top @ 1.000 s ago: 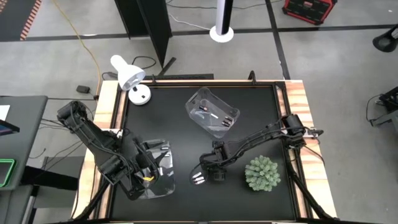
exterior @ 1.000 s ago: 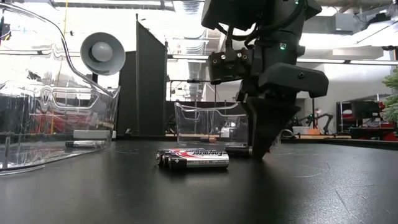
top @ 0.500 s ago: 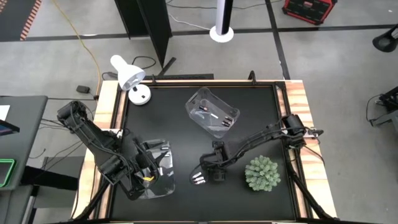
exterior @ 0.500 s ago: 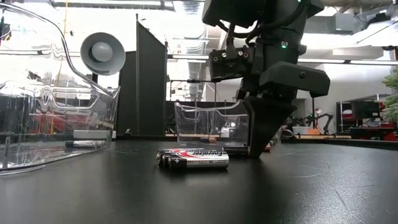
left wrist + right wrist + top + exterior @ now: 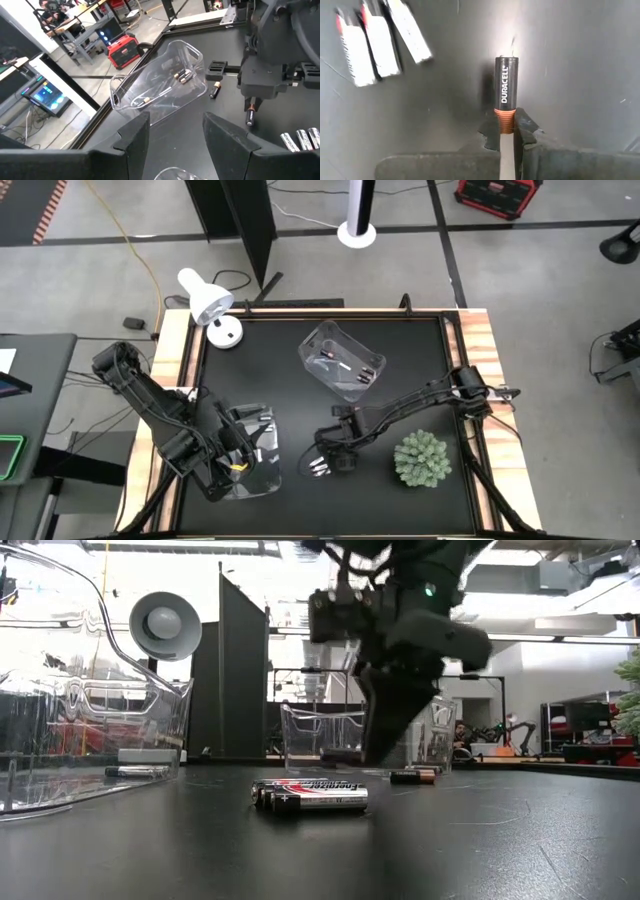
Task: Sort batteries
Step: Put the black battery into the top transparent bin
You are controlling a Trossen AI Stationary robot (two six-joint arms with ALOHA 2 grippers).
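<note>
Batteries lie in three places: three silvery ones side by side on the black table, a few in the far bin, and at least one in the near bin by the left arm. The right gripper hangs low just beside the silvery three, and its wrist view shows a dark cell with a copper end pinched between the fingertips, clenched on that end alone. In the left wrist view the same cell points down from the gripper. A second dark cell lies loose on the table between the gripper and the far bin.

The step in hand looks like the carry of a dark cell to its bin. The far bin holds dark, copper-ended cells, so that is likely the target. The grip is thin, at the tip only, so the next move calls for a steady lift and a slow swing over the bin rim before release.

The left gripper waits over the near bin, fingers spread and holding nothing.
</note>
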